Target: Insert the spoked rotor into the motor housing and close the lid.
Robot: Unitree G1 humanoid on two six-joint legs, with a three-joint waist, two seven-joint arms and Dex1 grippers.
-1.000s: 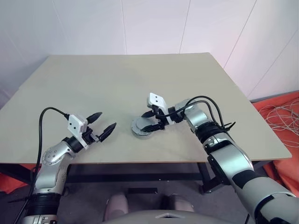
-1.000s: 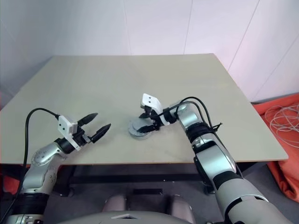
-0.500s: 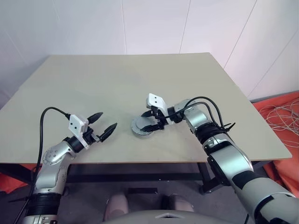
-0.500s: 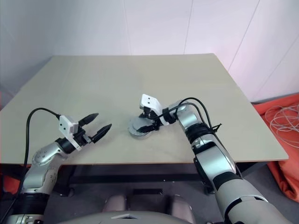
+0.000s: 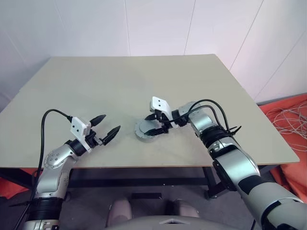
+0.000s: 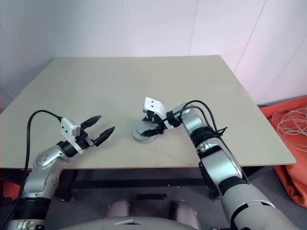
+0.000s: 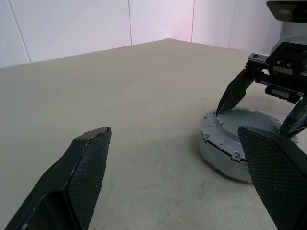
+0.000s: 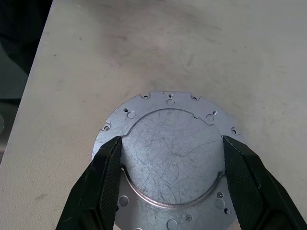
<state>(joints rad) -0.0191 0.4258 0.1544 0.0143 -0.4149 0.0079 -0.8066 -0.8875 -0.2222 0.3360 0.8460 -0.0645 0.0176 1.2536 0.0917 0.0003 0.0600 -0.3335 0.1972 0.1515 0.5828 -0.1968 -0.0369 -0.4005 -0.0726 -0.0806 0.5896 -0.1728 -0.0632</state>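
At the left, near the front edge of the plain beige rectangular table (image 5: 96, 86), the left hand (image 5: 106, 128) hung just above the tabletop with its two black fingers spread wide and nothing between them. It pointed across the table toward the middle, and the bare surface lay under and ahead of it.

Just right of that hand, and clearly apart from it, a round silver-grey metal lid (image 8: 170, 158) sat flat on top of the round shallow grey metal motor housing (image 7: 225, 155), the two forming one low closed puck on the table a little forward of centre. In the right wrist view the lid's upper face was a scratched plain disc with a raised central circle and small holes round its notched rim. No windings or spoked wheel could be seen with the lid covering the body.

The right hand (image 5: 154, 123) reached in from the right and leaned down over this stack. Its two black fingers (image 8: 103, 187) stood well apart, one on each side of the raised central circle, with their tips down against the lid's face. They pinched the raised circle between them.
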